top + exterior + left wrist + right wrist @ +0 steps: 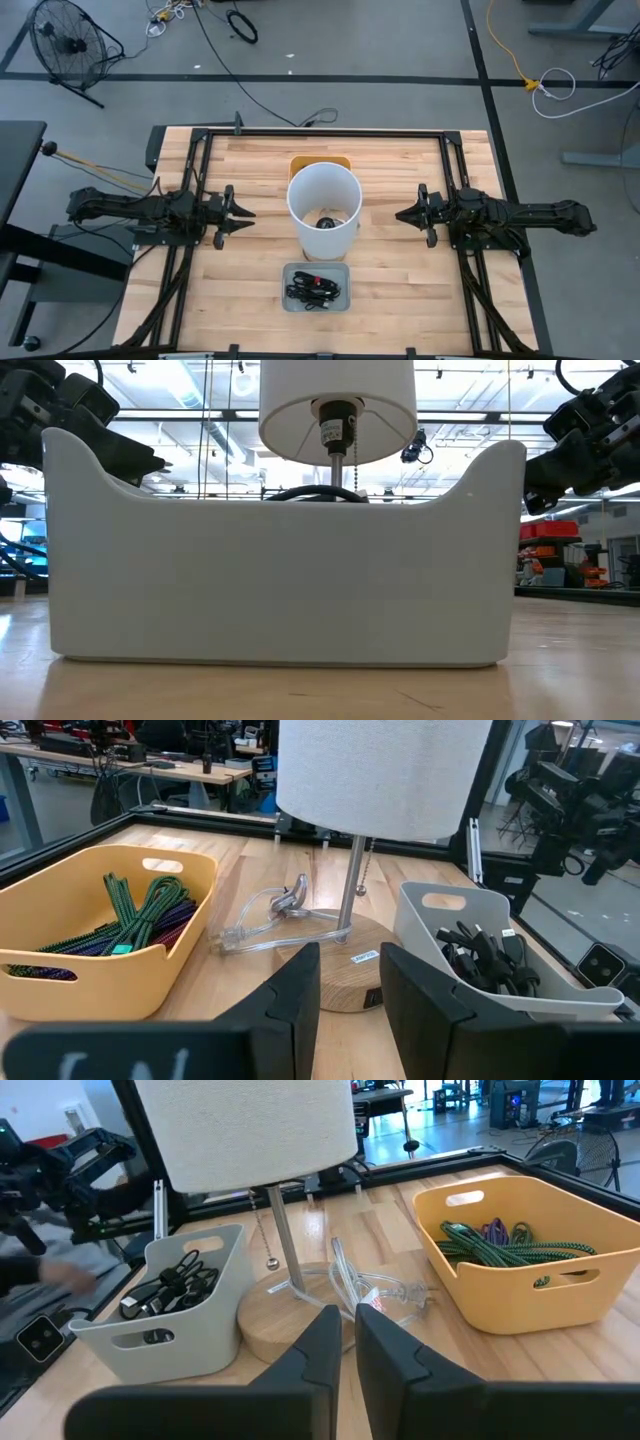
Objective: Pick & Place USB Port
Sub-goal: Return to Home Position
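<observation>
Left gripper (245,213): raised over the table's left side, pointing at the lamp (323,205). Fingers (295,995) a little apart in the left wrist view, nothing between them.

Right gripper (402,213): mirrored over the right side. Fingers (318,1350) nearly together, only a sliver of gap. Grips nothing.

Black cables (315,290): heaped in the white bin (288,302), at the near side of the table, just in front of the lamp base.

Green cables (140,915): piled in the yellow bin (60,985), behind the lamp. None seen loose on the wood.

Clear cord (265,920) on the lamp base: presumably the lamp's own, not a sorting item.

Judgement: sorting apparently complete, with only the parking of both arms left.

Handling, should any cable need re-picking:
- Light, limp, prone to tangling. Likely to drag neighbours up out of the heap.
- Braided green probably grippier than the smooth black jacket.
- Best hold judged to be a bundled mid-loop, with several strands across the pads.
- Plug ends hard and small, liable to twist out of a pinch.
- Lift straight up, clear of the bin rim, minding the lamp shade close by.
</observation>
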